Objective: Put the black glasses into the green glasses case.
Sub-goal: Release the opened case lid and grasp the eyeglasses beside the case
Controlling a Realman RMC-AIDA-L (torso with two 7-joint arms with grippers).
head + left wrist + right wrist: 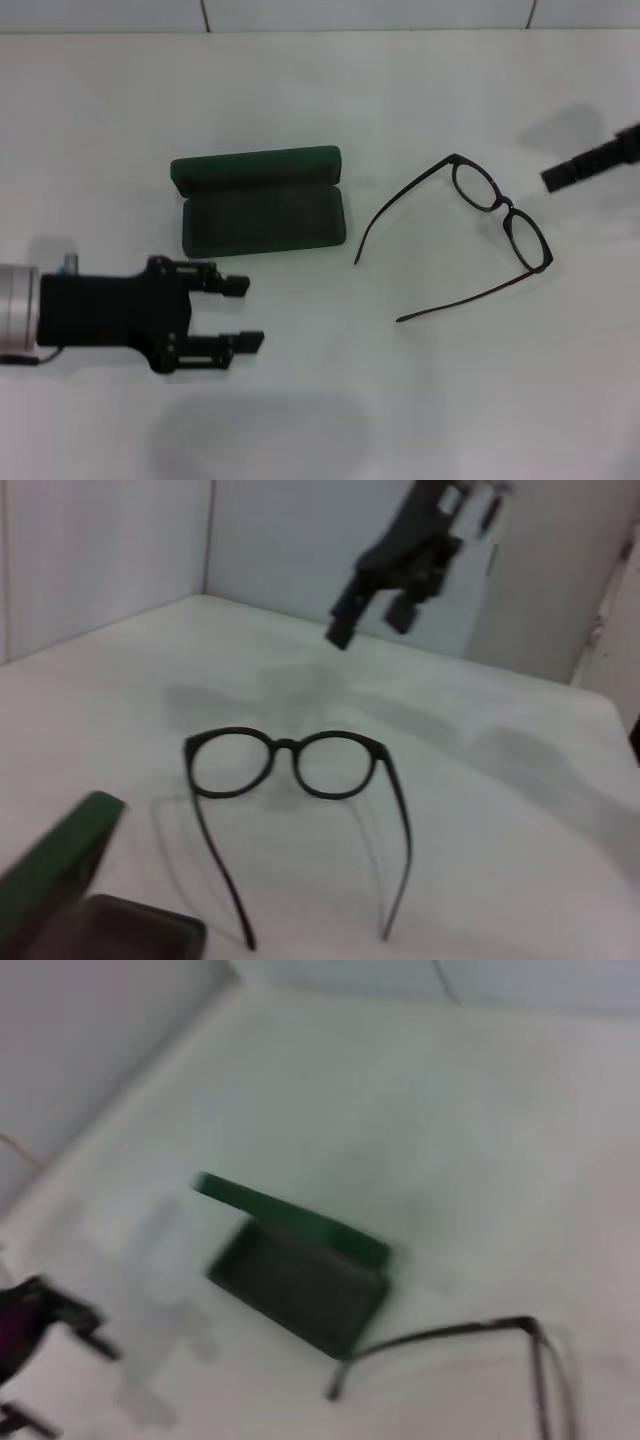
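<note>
Black thin-framed glasses (500,208) lie unfolded on the white table (100,110), temples pointing at the dark green hinged case (262,203), which sits open and empty just beside them. Nothing's packed yet! Left gripper (240,313) hovers spread near the case; right gripper (372,617), jaws apart, hangs beyond the lenses.

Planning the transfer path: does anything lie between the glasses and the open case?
Nothing visible does. Bare table separates the glasses from the open case; the left tool is nearer the robot, off that line.
</note>
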